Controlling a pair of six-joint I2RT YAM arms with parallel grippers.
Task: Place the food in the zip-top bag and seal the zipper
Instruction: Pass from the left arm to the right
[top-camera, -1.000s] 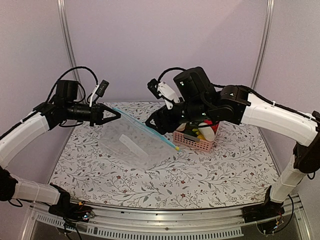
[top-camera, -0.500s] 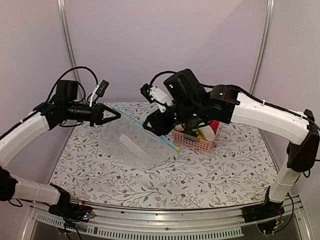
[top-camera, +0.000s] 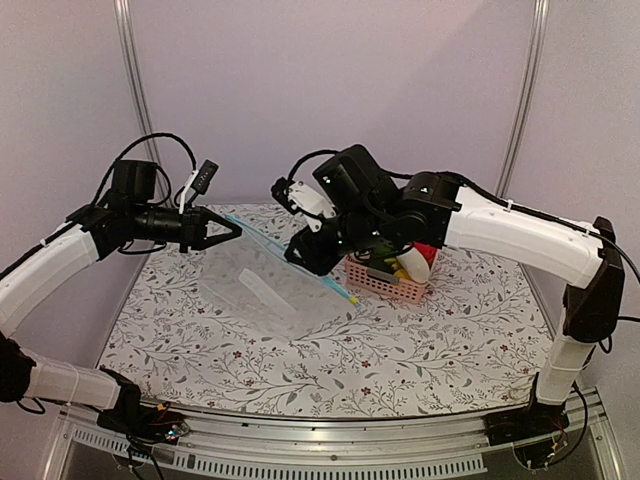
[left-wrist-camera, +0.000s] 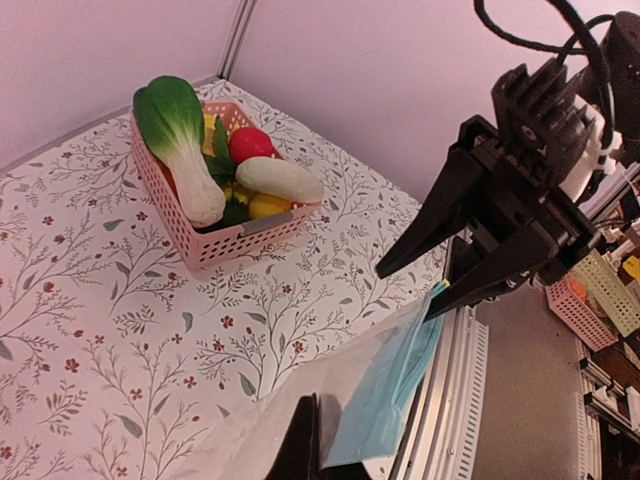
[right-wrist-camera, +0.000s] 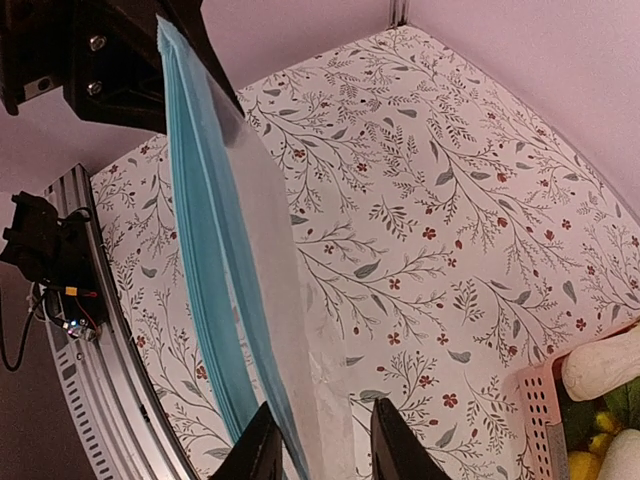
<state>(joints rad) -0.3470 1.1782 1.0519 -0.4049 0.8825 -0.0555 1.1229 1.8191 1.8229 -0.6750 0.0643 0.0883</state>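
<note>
Worktop (top-camera: 420, 360): floral-print sheet. The strip along the near edge carries only the arm bases.

Zip-top bag (top-camera: 262, 285): clear film, held up over the left-centre of the worktop. Its lower part sags down toward the surface; I cannot tell whether it touches. No food is visible inside it.

Zipper (top-camera: 262, 238): light-blue strip along the bag's upper edge. It slopes from high near the far-left corner down toward the centre of the worktop. Its lower end hangs free, just beside the basket.

Left claw (top-camera: 232, 229): fingers together, pinched on the bag's high corner at the zipper end. It is raised above the left edge of the worktop.

Right claw (top-camera: 300, 258): fingers (right-wrist-camera: 262, 450) apart, one either side of the zipper edge partway along the strip. In the right wrist view a gap shows beside the film, so the strip is not clamped.

Basket (top-camera: 385, 287): pink, slatted, standing right of centre toward the far edge.

Food: all of it is in the basket.
- Bok choy (left-wrist-camera: 178, 130) leans over the rim, leaves uppermost.
- Red fruit (left-wrist-camera: 250, 142) is beside it.
- Pale cream piece (left-wrist-camera: 282, 180) lies across the top.
- Yellow piece (left-wrist-camera: 265, 205) sits below the cream piece.
</note>
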